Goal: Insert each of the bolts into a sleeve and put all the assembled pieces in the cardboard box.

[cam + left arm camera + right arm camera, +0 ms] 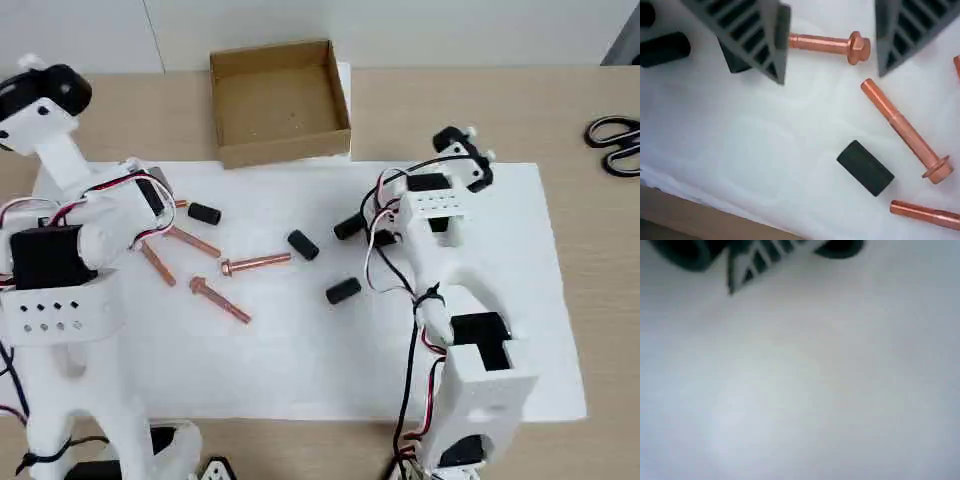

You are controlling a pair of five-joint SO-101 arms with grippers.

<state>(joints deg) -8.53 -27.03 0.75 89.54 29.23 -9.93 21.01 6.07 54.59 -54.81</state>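
Left wrist view: left gripper (pixel 830 75) jaws spread astride bolt (pixel 827 44), no grip yet; rigid smooth metal, prob. rolls; rec. hold mid-shank.

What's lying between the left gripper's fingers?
A copper bolt, on the white sheet, between the open fingers of the left gripper; the left wrist view shows it.

Copper bolts (pixel 255 263), black sleeves (pixel 303 244), brown cardboard box (pixel 282 151), white mat (pixel 300 370)
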